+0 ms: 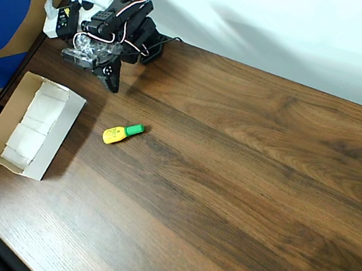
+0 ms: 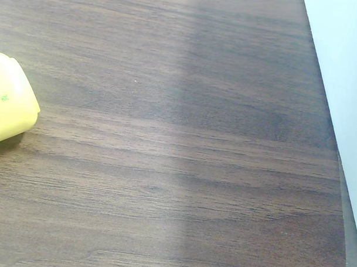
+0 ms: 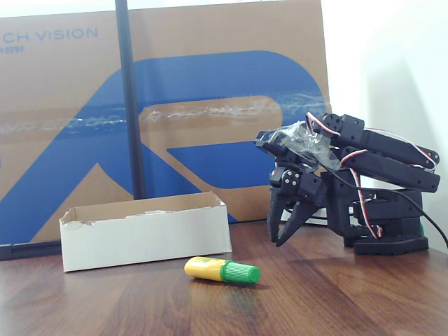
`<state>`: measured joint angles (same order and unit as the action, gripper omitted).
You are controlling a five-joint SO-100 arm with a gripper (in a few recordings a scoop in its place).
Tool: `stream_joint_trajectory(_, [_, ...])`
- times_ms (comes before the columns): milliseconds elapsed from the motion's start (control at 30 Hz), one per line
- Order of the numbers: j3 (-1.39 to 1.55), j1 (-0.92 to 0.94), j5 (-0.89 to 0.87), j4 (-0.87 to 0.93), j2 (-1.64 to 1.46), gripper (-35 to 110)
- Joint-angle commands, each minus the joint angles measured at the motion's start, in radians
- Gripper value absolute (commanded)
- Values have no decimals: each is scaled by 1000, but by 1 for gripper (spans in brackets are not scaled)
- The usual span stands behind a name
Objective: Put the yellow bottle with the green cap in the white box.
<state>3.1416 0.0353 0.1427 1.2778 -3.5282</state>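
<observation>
One small yellow plastic bottle with a bright green cap [image 1: 123, 133] lies on its side on the dark wood-grain table [image 1: 243, 187], cap pointing right in the overhead view, apart from everything else. In the fixed view the bottle [image 3: 220, 269] rests just in front of the shallow white cardboard box [image 3: 145, 232], near its right end, not touching it. The box [image 1: 64, 131] (white inside, tan along its cut edges) sits to the left of the bottle in the overhead view, with folded white flaps lying inside it. The black arm's two-finger gripper [image 3: 283, 225] hangs folded near its base, tips pointing down above the table, well apart from the bottle; the fingers [image 3: 296, 217] are fully shut with nothing between them. In the wrist view a rounded yellow end of the bottle [image 2: 9, 101] shows at the left edge, with faint green markings. Behind the box stands a large brown-and-blue carton [image 3: 210, 112].
</observation>
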Motion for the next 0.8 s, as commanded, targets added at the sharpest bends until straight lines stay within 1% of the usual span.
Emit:
stream_joint_trajectory(0, [2, 5, -8, 18, -46, 0])
stream_joint_trajectory(367, [-14, 12, 6, 23, -21, 0])
stream_joint_trajectory(533, [-67, 11, 14, 12, 58, 0])
stream_joint_trajectory(767, [-153, -49, 40, 2, 172, 0])
